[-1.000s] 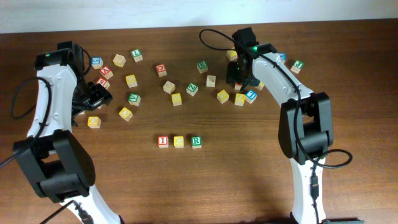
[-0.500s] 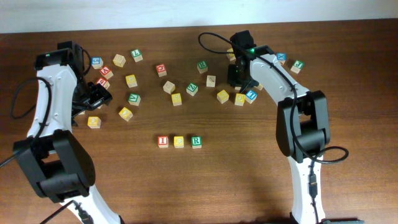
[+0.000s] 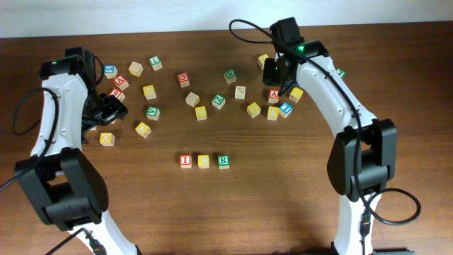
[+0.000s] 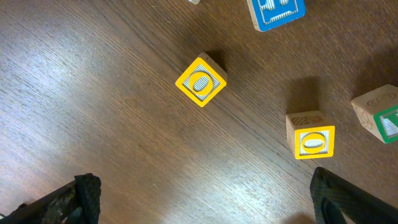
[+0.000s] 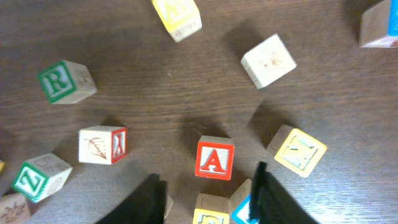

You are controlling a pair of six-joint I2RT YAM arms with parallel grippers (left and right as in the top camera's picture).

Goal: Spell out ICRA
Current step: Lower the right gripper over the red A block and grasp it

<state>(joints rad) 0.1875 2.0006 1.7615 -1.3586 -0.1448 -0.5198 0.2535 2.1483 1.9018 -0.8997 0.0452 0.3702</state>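
Observation:
Three cubes stand in a row at the front middle of the table: red I (image 3: 185, 161), yellow C (image 3: 204, 161), green R (image 3: 224, 161). The red A cube (image 3: 274, 95) lies in the cluster at the back right. In the right wrist view the A (image 5: 214, 158) faces up just ahead of my open, empty right gripper (image 5: 208, 198), between its two fingers. In the overhead view the right gripper (image 3: 275, 78) hovers just behind the A. My left gripper (image 3: 107, 108) is open and empty at the left, above bare wood (image 4: 205, 202).
Several loose cubes lie scattered across the back. Close to the A are a yellow cube (image 5: 300, 151), a leaf-picture cube (image 5: 102, 145), another green R cube (image 5: 62, 82) and a blue cube (image 3: 285, 108). Two yellow cubes (image 4: 200, 81) (image 4: 314, 142) lie ahead of the left gripper.
My right gripper has drawn back toward the far edge and slightly right, uncovering the red A cube. The left arm and the I, C, R row have not moved.

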